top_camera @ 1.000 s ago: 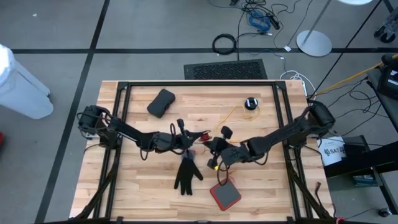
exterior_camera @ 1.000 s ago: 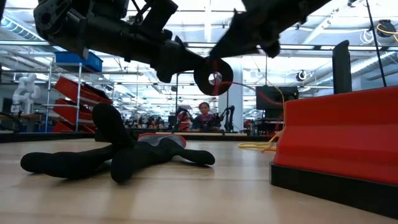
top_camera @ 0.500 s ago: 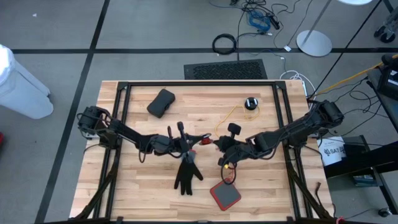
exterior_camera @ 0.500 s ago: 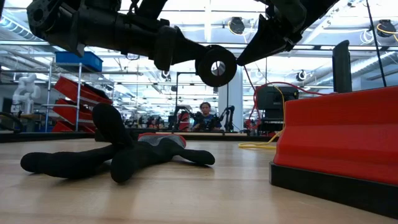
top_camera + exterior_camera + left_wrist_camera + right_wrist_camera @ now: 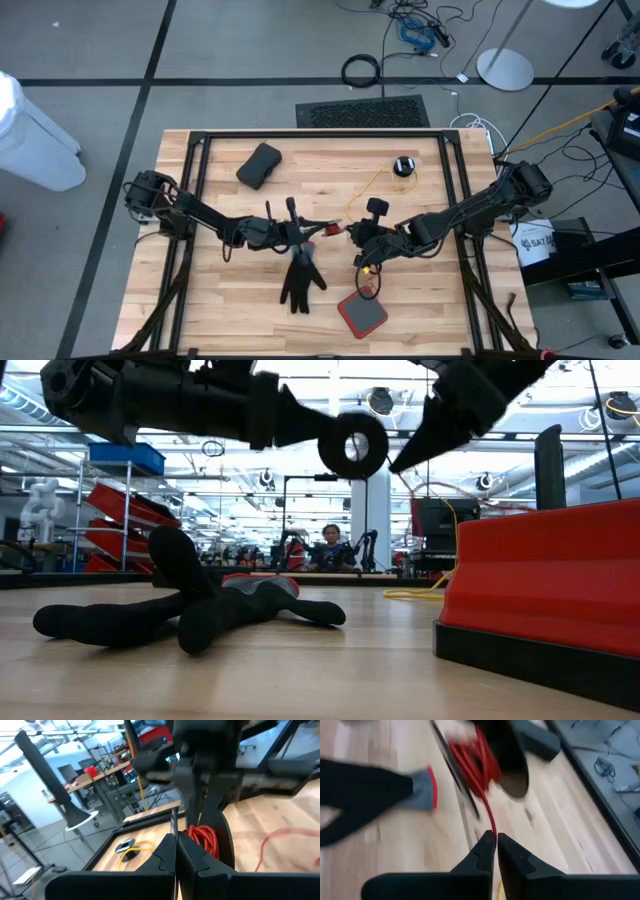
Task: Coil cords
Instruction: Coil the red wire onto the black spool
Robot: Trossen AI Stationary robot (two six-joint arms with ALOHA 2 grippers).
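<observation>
A black round puck [image 5: 352, 445] with red cord [image 5: 202, 837] wound on it hangs above the table's middle, between my two grippers. My left gripper [image 5: 318, 230] is shut on the puck from the left. My right gripper [image 5: 348, 233] is shut on the red cord's free run [image 5: 490, 820], just right of the puck. A second black puck [image 5: 402, 166] lies flat on the table at the far right. Its thin yellow cord [image 5: 375, 183] lies loose on the wood beside it. My left gripper pinches the puck's round black flange at its rim [image 5: 172, 827] between its two shut fingers. The fingers come nearly level from the table's left. The puck is lifted clear of the table and stands on edge. My right gripper pinches the single red strand [image 5: 492, 831] between its fingertips, a short way from the puck. It comes from the table's right, slanting down. The strand runs straight from the fingers to the wound coil [image 5: 475, 760].
A black glove [image 5: 300, 275] lies flat below the grippers. A red square pad [image 5: 362, 314] lies near the front edge. A black pouch [image 5: 259, 165] lies at the far left. Black frame rails [image 5: 320, 134] run around the table. People show in the room behind.
My left gripper has risen with the puck, which now hangs higher above the glove. My right gripper has gone a little toward the table's right edge, staying shut on the red strand.
</observation>
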